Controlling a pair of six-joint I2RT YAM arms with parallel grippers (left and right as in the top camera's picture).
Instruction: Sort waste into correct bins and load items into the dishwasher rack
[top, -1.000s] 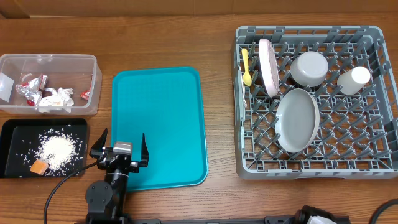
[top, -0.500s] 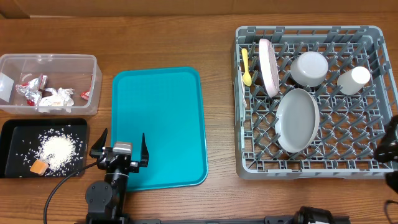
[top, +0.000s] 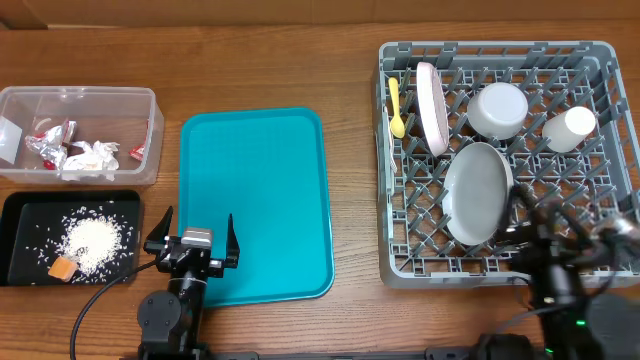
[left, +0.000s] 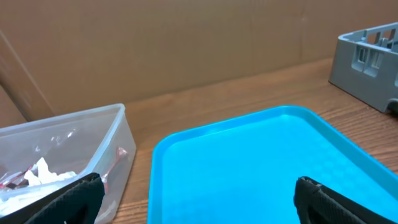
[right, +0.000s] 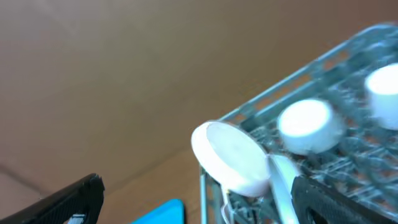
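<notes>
Wooden table, cardboard wall behind, teal tray central; left hand and right hand spread.

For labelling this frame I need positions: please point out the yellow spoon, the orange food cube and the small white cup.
yellow spoon (top: 395, 105), overhead view, middle of its handle.
orange food cube (top: 64, 267), overhead view, its top face.
small white cup (top: 571, 128), overhead view, middle of its round top.

Two plates, one bowl, one cup, one spoon, one rack, two bins, one tray.
</notes>
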